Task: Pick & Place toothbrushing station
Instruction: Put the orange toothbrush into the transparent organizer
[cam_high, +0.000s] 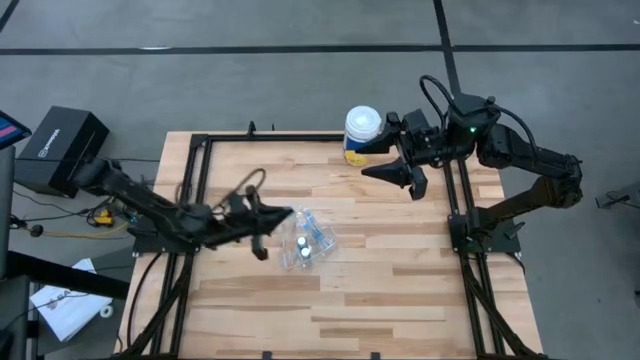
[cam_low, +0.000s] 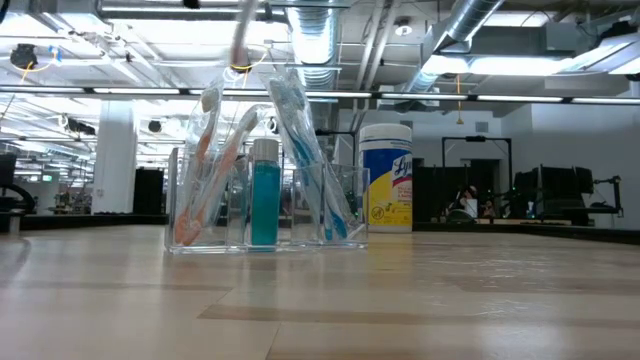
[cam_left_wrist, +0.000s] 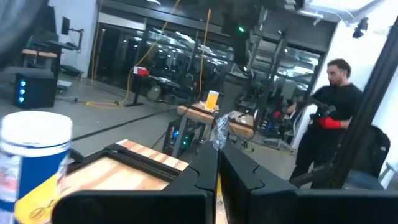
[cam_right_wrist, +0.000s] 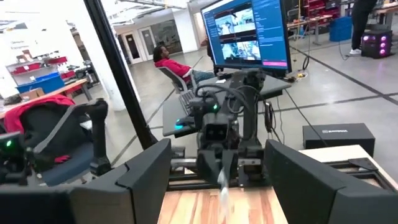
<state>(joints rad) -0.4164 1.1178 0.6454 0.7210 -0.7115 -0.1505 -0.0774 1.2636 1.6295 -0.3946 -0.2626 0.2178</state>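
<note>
ITEM 1. Clear organiser (cam_high: 305, 240), mid counter (cam_high: 400, 300), slightly toward left side. Low view: compartments hold a toothbrush w/ orange-pink handle (cam_low: 205, 165), a teal-filled tube or bottle (cam_low: 264, 195) standing upright, and blue toothbrushes (cam_low: 305, 150) leaning to one side. Exact count of brushes: can't tell.

ITEM 2. Wipes canister (cam_high: 361, 135), white lid, yellow label, upright near far edge of counter, right of centre. Apart from organiser.

ITEM 3. Left hand (cam_high: 283, 217). Fingers pressed together, tip just beside organiser's far-left side, above it. A thin pale stick shows above the organiser in low view, blurred; prob. a brush handle pinched by this hand, but not certain what it is. Its wrist view shows the closed fingers w/ something slim and shiny between tips.

ITEM 4. Right hand (cam_high: 390, 160). Fingers spread wide, nothing between them. Sits off the counter surface beside the canister, near far-right corner. Waiting.

ITEM 5. Background: a person in black standing, another seated in red, a monitor. Not involved.

STEP (judged): placing stage. Left hand looks to be still carrying a brush, high above the counter, not yet slotting it in.

NEXT (judged): line the handle over a free compartment, lower straight, let go only once it's seated; avoid knocking the leaning brushes or tipping the light organiser.
</note>
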